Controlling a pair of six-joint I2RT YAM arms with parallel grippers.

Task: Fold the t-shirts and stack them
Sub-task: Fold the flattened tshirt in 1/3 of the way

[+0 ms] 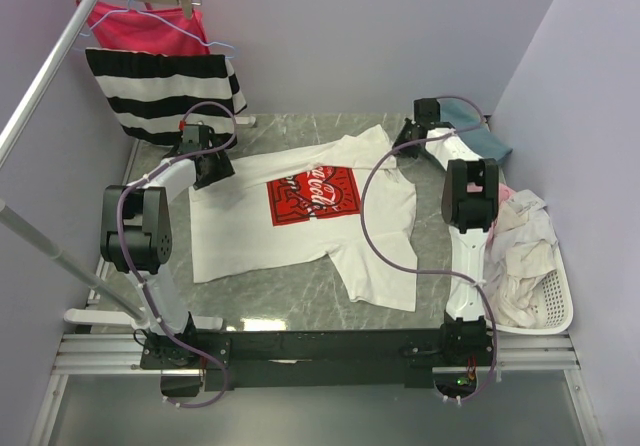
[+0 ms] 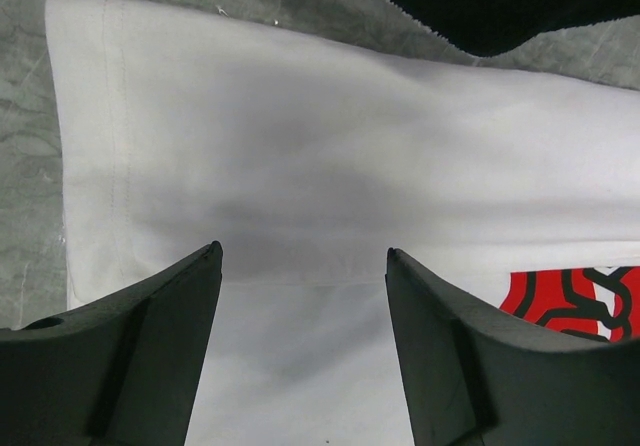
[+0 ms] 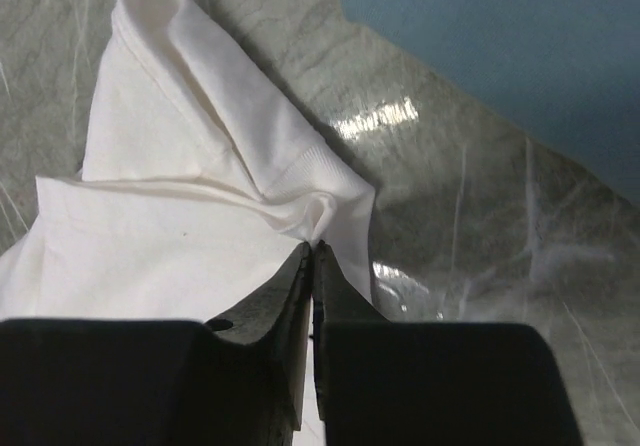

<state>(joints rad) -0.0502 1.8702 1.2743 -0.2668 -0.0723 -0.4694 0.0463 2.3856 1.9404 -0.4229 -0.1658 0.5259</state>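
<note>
Right claw [image 3: 313, 251] of mine is pinched tight on a sleeve of the white tee [image 1: 240, 241] at 1 o'clock on the table [image 1: 270, 301], my left claw [image 2: 303, 249] spread wide over its 10 o'clock hem corner.

— Walls?
— Pale lilac walls [image 1: 400, 36], plain, closing in at left, back and right.
— And underneath?
— Grey-green marbled tabletop [image 1: 270, 301], veined, with a bright glare patch [image 1: 262, 323] at lower centre.
— Any furniture?
— Slanting metal rail [image 1: 55, 58] at upper left. Hanging there, a black-and-white striped garment [image 1: 160, 96] and, behind it, a red-pink garment [image 1: 135, 26]. Ribbed aluminium frame [image 1: 100, 351] along the bottom.
</note>
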